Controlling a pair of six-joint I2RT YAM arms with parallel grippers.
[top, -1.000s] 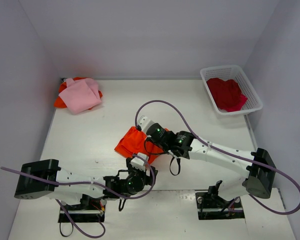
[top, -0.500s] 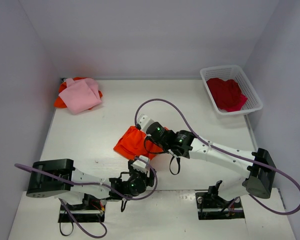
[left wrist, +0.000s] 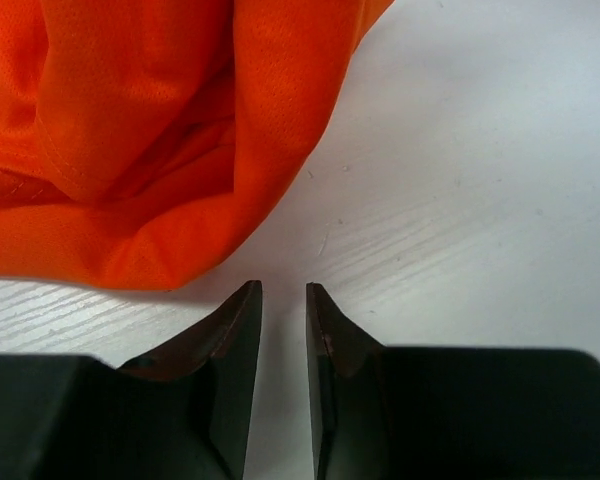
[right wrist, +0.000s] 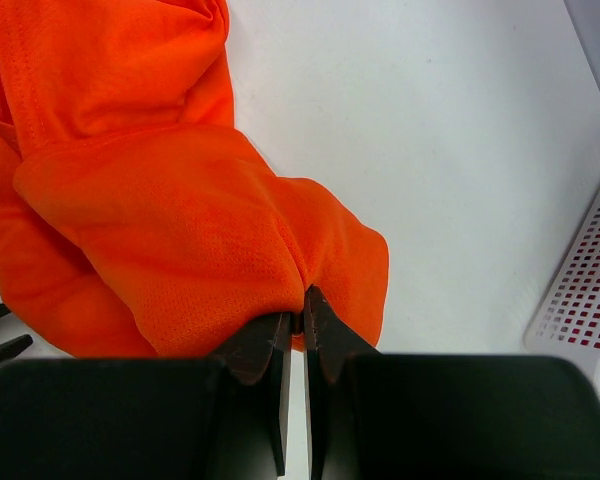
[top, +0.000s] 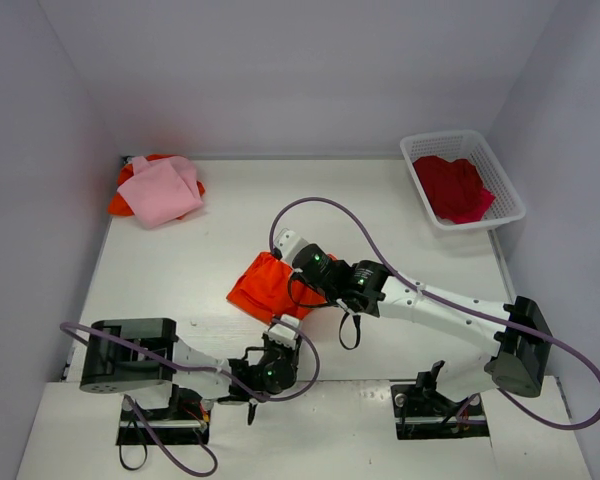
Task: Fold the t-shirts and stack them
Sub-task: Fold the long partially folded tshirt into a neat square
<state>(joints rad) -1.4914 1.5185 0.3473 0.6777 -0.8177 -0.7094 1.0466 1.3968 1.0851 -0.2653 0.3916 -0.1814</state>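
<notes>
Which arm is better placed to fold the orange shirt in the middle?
Right. The right claw is pinched on a fold of the orange shirt, so it can likely pull it over. The left claw sits just off the cloth over the table, narrowly open, empty.

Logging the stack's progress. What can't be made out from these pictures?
- Top view: pink t-shirt covers most of the orange cloth beneath; fold unclear.
- Top view: right arm hides part of the orange t-shirt and the right gripper pinching it; wrist views crop it.
- Top view: crimson t-shirt bunched in the basket; underside hidden.
</notes>
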